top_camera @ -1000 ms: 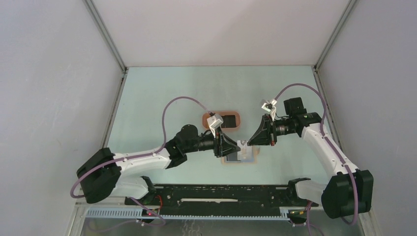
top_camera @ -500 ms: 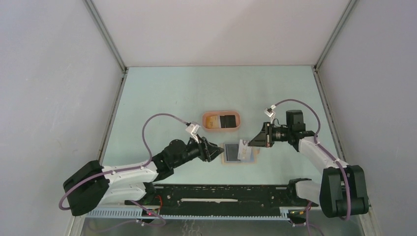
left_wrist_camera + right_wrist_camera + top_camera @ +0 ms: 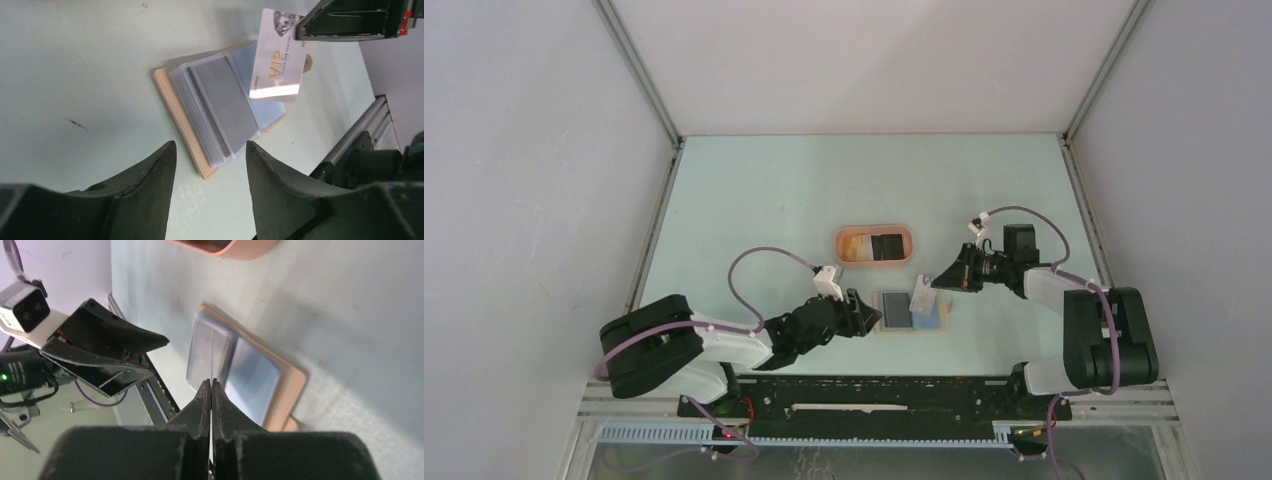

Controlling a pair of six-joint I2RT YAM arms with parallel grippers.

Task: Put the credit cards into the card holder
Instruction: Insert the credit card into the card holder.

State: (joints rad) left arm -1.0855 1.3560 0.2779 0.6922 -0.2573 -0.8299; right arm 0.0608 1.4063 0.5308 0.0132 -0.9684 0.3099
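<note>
The right pincer [image 3: 211,385], clamped shut on the pale VIP card [image 3: 277,70], holds it edge-down just above the open card holder [image 3: 185,125]. The left pincer [image 3: 210,146] gapes empty just left of the holder.

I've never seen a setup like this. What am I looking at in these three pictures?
Two robot arms are bolted at the near edge of a table. One picture looks down from above. The other two come from cameras on each wrist, so the dark wedges are fingers. On the table lie an open tan card holder and a pink tray with more cards. The right gripper pinches a pale VIP card above the holder; the left gripper is open and empty.
</note>
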